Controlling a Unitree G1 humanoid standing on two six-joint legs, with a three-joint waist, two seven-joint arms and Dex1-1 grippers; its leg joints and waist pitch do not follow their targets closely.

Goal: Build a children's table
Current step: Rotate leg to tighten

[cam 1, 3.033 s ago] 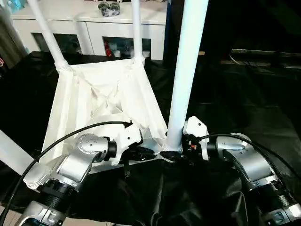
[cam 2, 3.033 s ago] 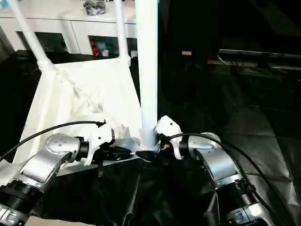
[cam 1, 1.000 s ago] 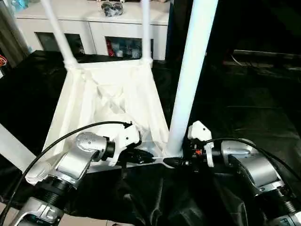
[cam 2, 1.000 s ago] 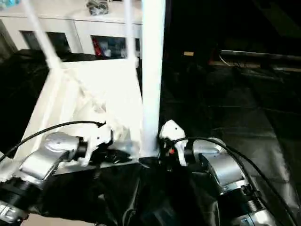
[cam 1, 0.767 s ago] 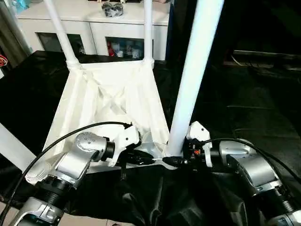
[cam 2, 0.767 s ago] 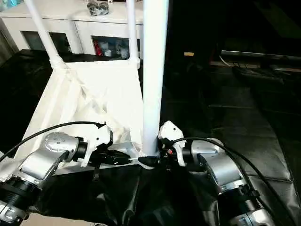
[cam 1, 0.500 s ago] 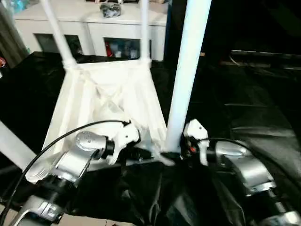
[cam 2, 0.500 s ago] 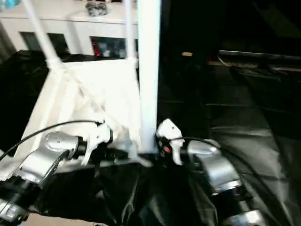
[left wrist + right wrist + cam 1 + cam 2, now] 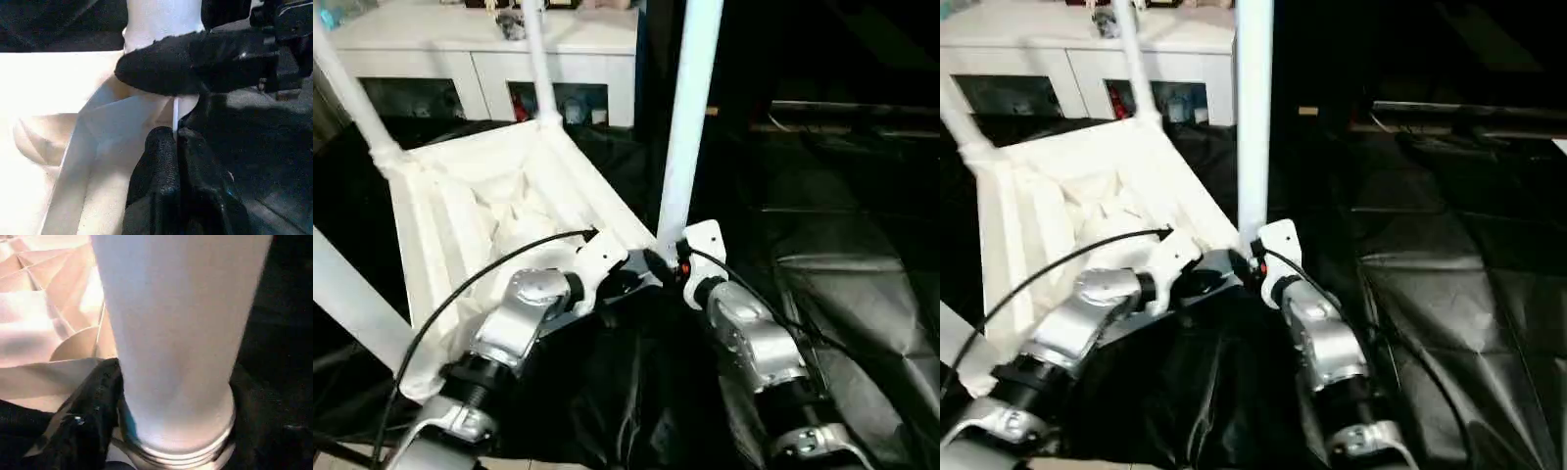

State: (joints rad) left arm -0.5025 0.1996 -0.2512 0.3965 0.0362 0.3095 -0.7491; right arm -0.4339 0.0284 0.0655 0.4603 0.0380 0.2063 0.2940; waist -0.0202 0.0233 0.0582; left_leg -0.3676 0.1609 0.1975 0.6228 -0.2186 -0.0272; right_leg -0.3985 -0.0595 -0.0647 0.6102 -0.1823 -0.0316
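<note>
The children's table lies upside down on the black cloth, its ribbed white top (image 9: 460,206) turned at an angle to me. Three legs (image 9: 536,59) stand up from its corners and another leg (image 9: 347,308) crosses the left edge. My left gripper (image 9: 175,134) is shut on the thin rim of the top beside the near right corner. At that corner, my right gripper (image 9: 666,266) has its black fingers (image 9: 88,416) on both sides of the base of the thick near leg (image 9: 687,117), closed against it just above the socket.
A white cabinet with glass doors (image 9: 480,49) stands behind the table. Black cloth (image 9: 842,245) covers the floor to the right and in front. The left arm's black cable (image 9: 480,284) loops over the table top.
The table has swung round, and its near right corner with the thick leg now sits farther from me. Both arms have reached forward with it. The view has also shifted. The left gripper still holds the rim.
</note>
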